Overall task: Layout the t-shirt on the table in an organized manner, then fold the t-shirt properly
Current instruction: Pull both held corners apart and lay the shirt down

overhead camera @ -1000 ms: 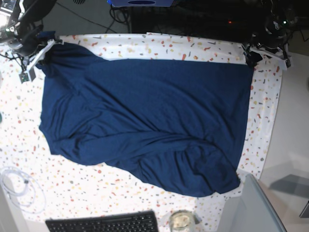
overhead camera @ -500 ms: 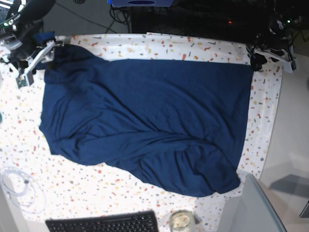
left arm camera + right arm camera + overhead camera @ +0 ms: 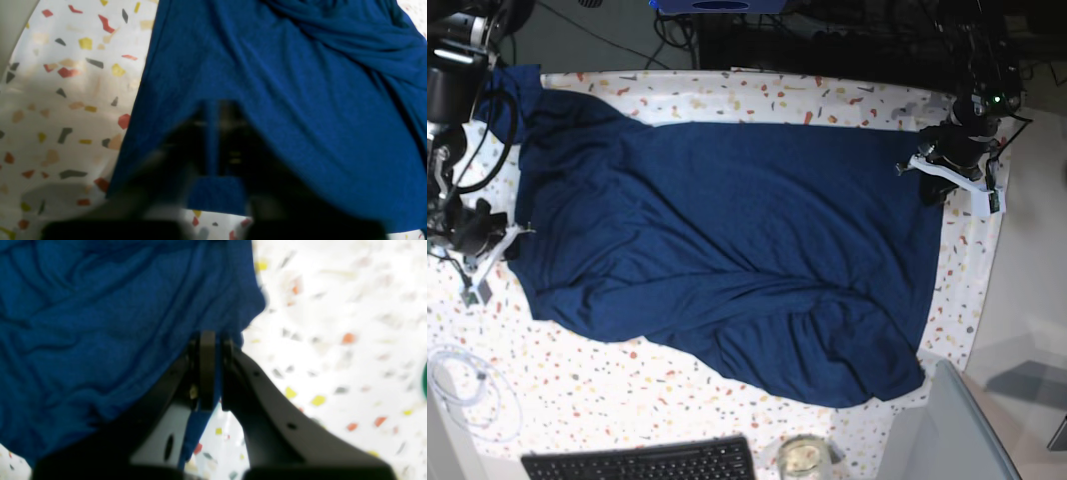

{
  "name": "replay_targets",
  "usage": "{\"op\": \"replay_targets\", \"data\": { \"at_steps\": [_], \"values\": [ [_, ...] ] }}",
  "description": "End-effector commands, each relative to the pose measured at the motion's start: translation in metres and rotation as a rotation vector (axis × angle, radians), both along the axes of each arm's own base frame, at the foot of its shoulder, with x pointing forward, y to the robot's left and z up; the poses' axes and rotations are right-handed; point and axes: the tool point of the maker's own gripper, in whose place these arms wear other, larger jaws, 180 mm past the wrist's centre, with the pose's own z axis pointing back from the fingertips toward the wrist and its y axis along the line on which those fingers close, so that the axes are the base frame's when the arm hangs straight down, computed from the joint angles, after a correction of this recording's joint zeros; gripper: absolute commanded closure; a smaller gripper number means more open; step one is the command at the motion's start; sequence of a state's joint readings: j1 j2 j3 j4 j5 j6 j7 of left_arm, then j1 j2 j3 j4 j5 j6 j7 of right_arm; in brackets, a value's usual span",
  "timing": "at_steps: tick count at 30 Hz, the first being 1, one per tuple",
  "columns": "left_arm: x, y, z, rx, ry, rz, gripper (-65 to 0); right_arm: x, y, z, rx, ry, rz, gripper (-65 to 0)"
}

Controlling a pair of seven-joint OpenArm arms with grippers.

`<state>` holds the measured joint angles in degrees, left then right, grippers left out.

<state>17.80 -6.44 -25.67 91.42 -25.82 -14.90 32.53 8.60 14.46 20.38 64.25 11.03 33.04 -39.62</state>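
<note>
The dark navy t-shirt [image 3: 727, 240] lies spread and wrinkled across the speckled table [image 3: 577, 380]. Its lower part is bunched into folds. My left gripper [image 3: 934, 180] sits at the shirt's right edge. In the left wrist view its blurred fingers [image 3: 230, 133] are nearly shut above the blue fabric [image 3: 283, 83], with the table [image 3: 66, 100] beside it. My right gripper [image 3: 507, 238] is at the shirt's left edge. The right wrist view shows this gripper [image 3: 215, 340] shut and empty above the t-shirt [image 3: 83, 323] hem.
A black keyboard [image 3: 642, 462] and a glass jar [image 3: 802, 457] stand at the front edge. A coiled white cable [image 3: 467, 390] lies at the front left. A grey panel [image 3: 957, 430] sits at the front right, and dark equipment [image 3: 827, 35] lines the back.
Both arms left the shirt's back corners and came forward along its side edges. Each gripper is empty above the fabric edge there.
</note>
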Motion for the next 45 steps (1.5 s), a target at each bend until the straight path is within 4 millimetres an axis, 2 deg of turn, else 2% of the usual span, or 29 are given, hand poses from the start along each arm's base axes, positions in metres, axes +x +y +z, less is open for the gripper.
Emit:
{"op": "replay_targets", "data": {
  "at_steps": [1,6,8,13,15,20,23,26,29,31,33,35,37,38,41,45],
  "values": [
    [0.010,0.004,0.008,0.005,-0.037,0.004,0.0,0.016,-0.007,0.012,0.002,-0.050,-0.004,-0.8],
    [0.011,0.010,-0.015,-0.022,0.016,0.029,0.0,0.023,0.006,-0.008,0.060,-0.059,-0.001,-0.2],
    [0.007,0.013,-0.025,-0.010,0.047,0.033,0.0,0.019,0.006,-0.021,0.091,-0.036,-0.029,-0.2],
    [-0.003,0.017,-0.042,0.114,0.130,-0.006,0.0,-0.002,-0.025,-0.043,0.049,0.031,-0.160,-0.2],
    [-0.006,0.017,-0.044,0.134,0.142,-0.006,0.0,-0.014,-0.029,-0.047,0.031,0.040,-0.164,-0.2],
    [-0.006,0.017,-0.042,0.141,0.139,-0.012,0.0,-0.028,-0.049,-0.033,-0.016,-0.019,-0.223,-0.2],
    [-0.001,0.017,-0.034,0.149,0.118,-0.012,0.0,-0.026,-0.049,-0.016,-0.047,-0.077,-0.196,-0.2],
    [-0.002,0.019,-0.024,0.168,0.095,-0.015,0.0,-0.024,-0.040,0.010,-0.069,-0.164,-0.167,-0.6],
    [-0.011,0.034,-0.010,0.200,0.077,0.017,0.0,-0.038,-0.040,0.034,-0.086,-0.240,-0.200,-1.1],
    [-0.021,0.048,-0.006,0.208,0.077,0.059,0.0,-0.053,-0.039,0.040,-0.084,-0.243,-0.240,-5.9],
    [-0.032,0.065,-0.003,0.180,0.069,0.119,0.0,-0.070,-0.041,0.037,-0.088,-0.193,-0.270,-17.9],
    [-0.050,0.085,0.000,0.129,0.056,0.203,0.0,-0.087,-0.040,0.032,-0.087,-0.142,-0.293,-32.6],
    [-0.062,0.103,0.007,0.109,0.044,0.241,0.0,-0.106,-0.040,0.033,-0.099,-0.129,-0.310,-42.6],
    [-0.068,0.107,0.009,0.100,0.045,0.248,0.0,-0.114,-0.039,0.037,-0.110,-0.131,-0.313,-45.8],
    [-0.078,0.116,0.014,0.106,0.053,0.240,0.0,-0.144,-0.034,0.046,-0.160,-0.110,-0.269,-48.9],
    [-0.083,0.124,0.015,0.118,0.056,0.258,0.0,-0.180,-0.023,0.041,-0.200,-0.024,-0.160,-52.8]
  ]
}}
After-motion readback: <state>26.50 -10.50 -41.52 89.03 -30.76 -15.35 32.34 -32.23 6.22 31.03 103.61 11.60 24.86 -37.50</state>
